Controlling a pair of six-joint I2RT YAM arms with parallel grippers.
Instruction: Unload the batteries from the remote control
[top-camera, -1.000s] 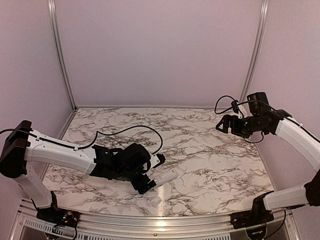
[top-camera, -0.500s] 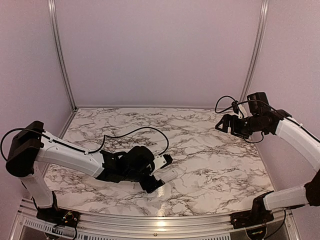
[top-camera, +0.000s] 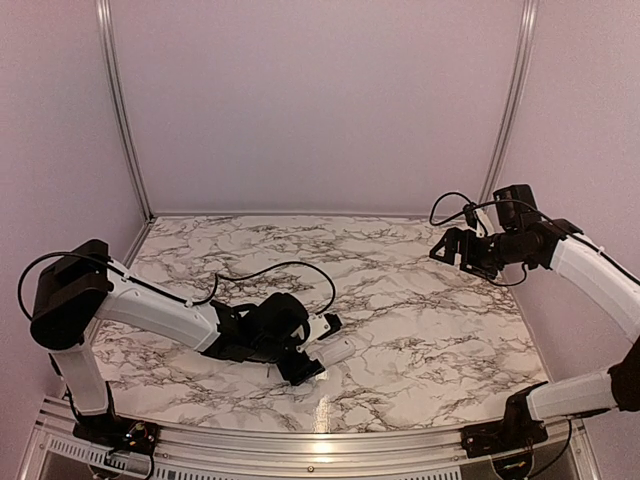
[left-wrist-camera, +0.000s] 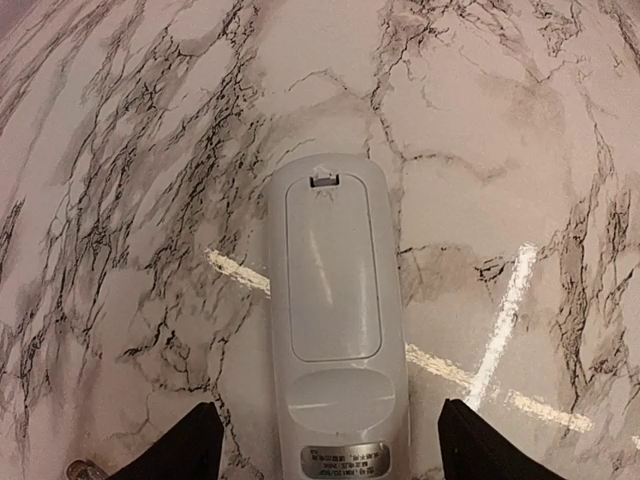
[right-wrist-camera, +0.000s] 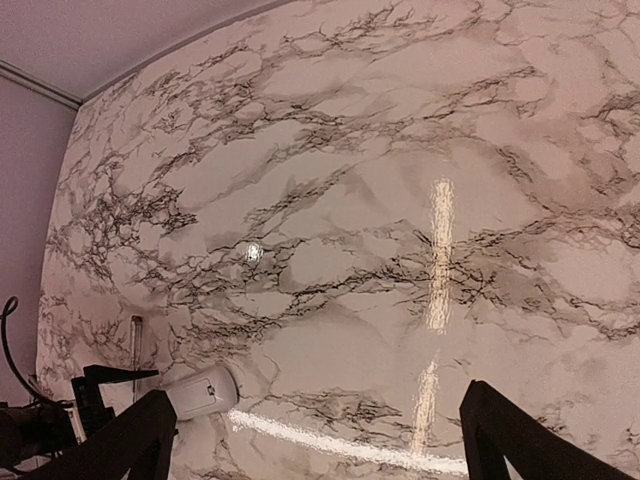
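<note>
The remote control lies flat on the marble table, a slim white bar with its back face up and the battery cover closed. The batteries are hidden. My left gripper straddles the remote's near end, open, with a strip of table showing between each dark fingertip and the remote's sides. From above, the left gripper sits low near the table's front, and the remote sticks out to its right. My right gripper hangs open and empty high at the right. In its view the remote lies at the lower left.
A thin pale stick lies on the table beyond the remote, near the left arm. A black cable loops over the table behind the left wrist. Aluminium rails and pale walls bound the marble table.
The left arm has slid right along the table, bringing its jaws over the remote's near end, and they have narrowed a little. The remote and the right arm have not moved.
</note>
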